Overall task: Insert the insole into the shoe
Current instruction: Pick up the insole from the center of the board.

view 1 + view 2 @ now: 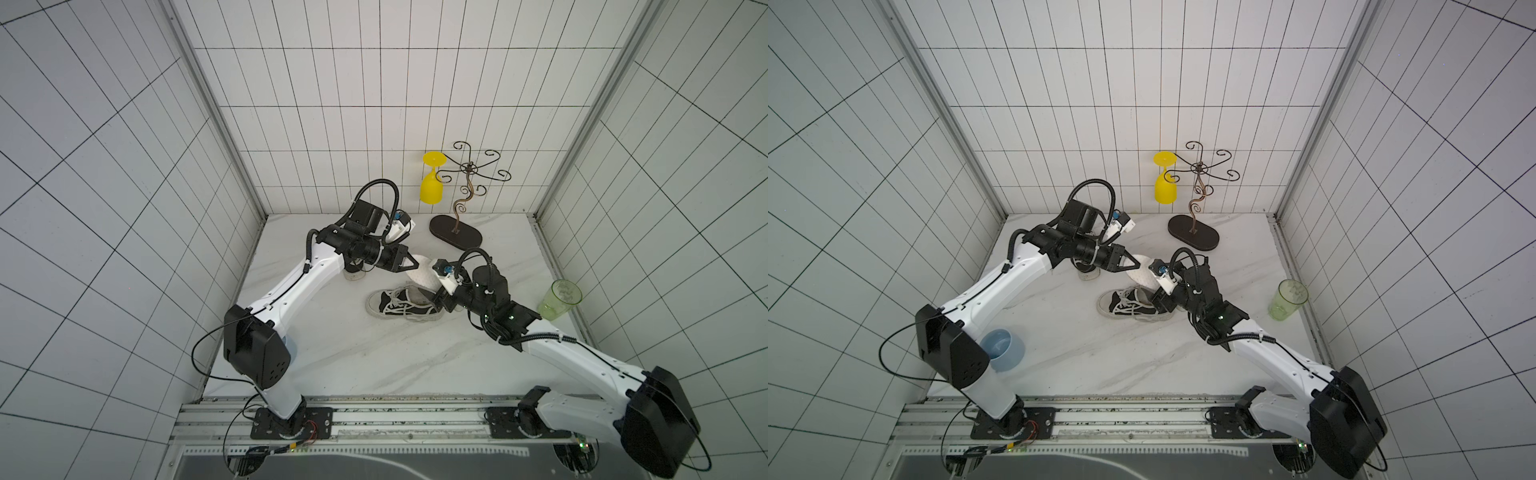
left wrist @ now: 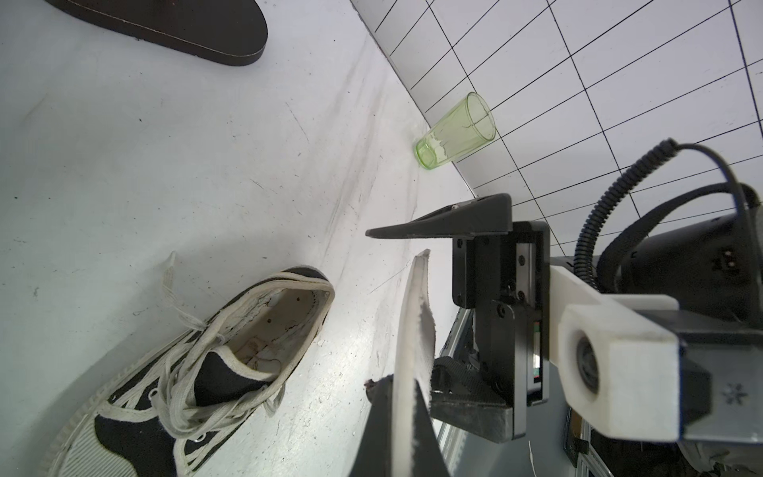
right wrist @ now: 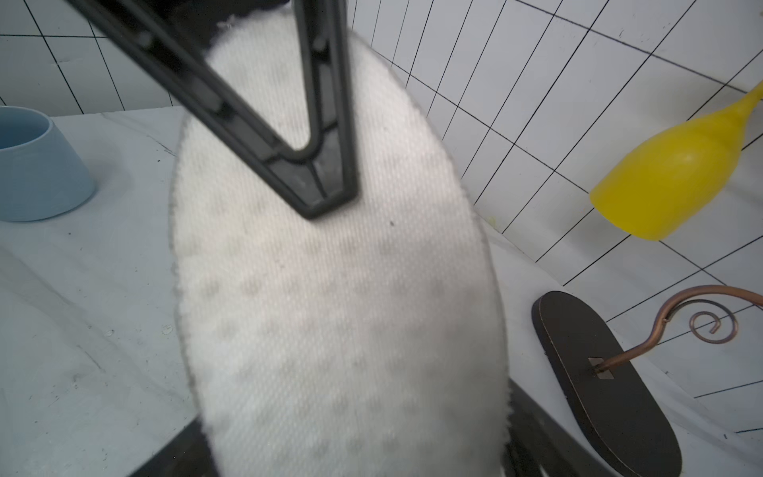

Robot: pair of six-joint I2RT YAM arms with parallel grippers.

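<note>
The left tool clamps the white insole above the black canvas sneaker near the worktop centre. The right tool stands open, apparently straddling the insole's lower end.

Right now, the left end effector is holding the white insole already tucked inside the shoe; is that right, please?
Not quite. The left end effector is holding the white insole, but outside the shoe: the left wrist view shows it raised beside the shoe, whose opening is empty.
</note>
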